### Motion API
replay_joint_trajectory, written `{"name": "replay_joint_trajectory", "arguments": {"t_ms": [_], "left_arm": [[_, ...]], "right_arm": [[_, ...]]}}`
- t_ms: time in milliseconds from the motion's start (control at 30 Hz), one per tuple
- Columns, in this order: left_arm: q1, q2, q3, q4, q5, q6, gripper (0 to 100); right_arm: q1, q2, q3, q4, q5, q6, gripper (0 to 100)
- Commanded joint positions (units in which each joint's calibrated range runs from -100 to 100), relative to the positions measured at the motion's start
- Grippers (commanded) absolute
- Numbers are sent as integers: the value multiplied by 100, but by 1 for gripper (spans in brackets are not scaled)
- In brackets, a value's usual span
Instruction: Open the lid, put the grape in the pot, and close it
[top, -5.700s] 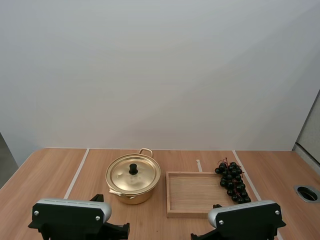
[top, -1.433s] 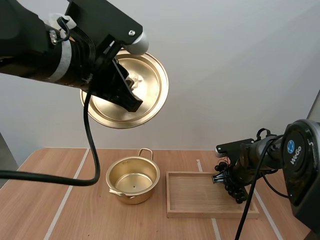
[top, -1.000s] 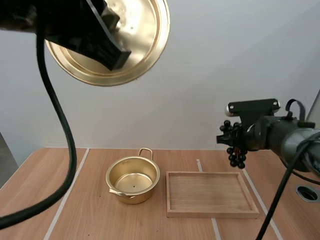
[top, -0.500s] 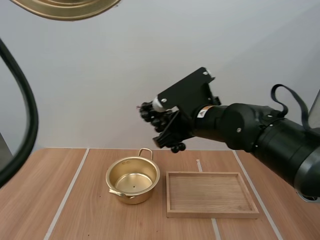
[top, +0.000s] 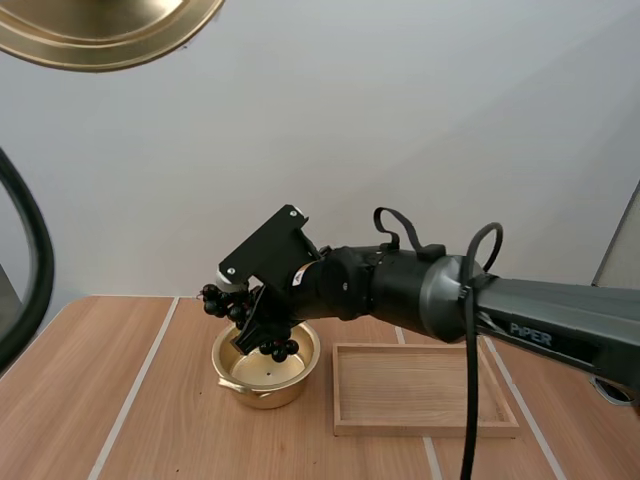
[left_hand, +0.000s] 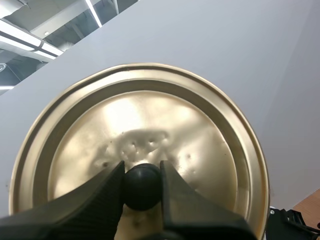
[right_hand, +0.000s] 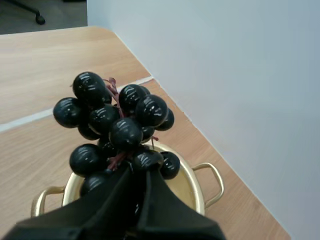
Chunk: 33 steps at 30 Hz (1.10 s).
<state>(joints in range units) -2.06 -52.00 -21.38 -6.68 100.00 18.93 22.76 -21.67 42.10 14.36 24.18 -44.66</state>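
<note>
Right pincer clamped on grapes above open pot, arm outstretched, left pincer gripping lid held high

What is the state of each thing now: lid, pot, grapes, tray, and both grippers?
lid: off the pot, held high.
pot: open, upright.
grapes: held over the pot.
tray: empty.
left gripper: shut on lid.
right gripper: shut on grapes.

High view: from behind and above, forward and down over the table. Right wrist view: close past the grapes, down into the pot, which the high view shares. Left wrist view: facing upward, close against the lid
</note>
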Motion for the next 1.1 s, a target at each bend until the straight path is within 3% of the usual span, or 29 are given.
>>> {"name": "replay_joint_trajectory", "arguments": {"t_ms": [0,33,67,100,133,567,600,700,733,833,1067], "left_arm": [[-20,-4,-40,83,0,-54,0],[-20,-4,-40,102,0,-54,0],[-20,-4,-40,111,0,-54,0],[-20,-4,-40,122,0,-54,0],[-20,-4,-40,122,0,-54,0],[-20,36,-40,132,0,-54,0],[-20,61,-40,132,0,-54,0],[-20,134,-40,132,0,-54,0],[-20,173,-40,132,0,-54,0],[-20,329,-40,132,0,-54,0],[-20,967,607,132,0,-22,0]], "right_arm": [[-4,75,-39,-184,-290,-29,24],[-4,75,-39,-219,-290,13,45],[-4,64,-39,-219,-290,37,56],[-4,36,-39,-219,-290,130,84],[-4,13,-39,-219,-273,152,100],[-11,-1231,-39,-524,924,403,100],[-11,-1337,-39,-511,983,424,86],[-11,-1693,-39,-487,1296,447,6],[-11,-1777,-39,-498,1357,447,0],[-11,-2113,-39,-662,2312,463,0],[-11,-3288,-39,-1350,4320,1231,0]]}}
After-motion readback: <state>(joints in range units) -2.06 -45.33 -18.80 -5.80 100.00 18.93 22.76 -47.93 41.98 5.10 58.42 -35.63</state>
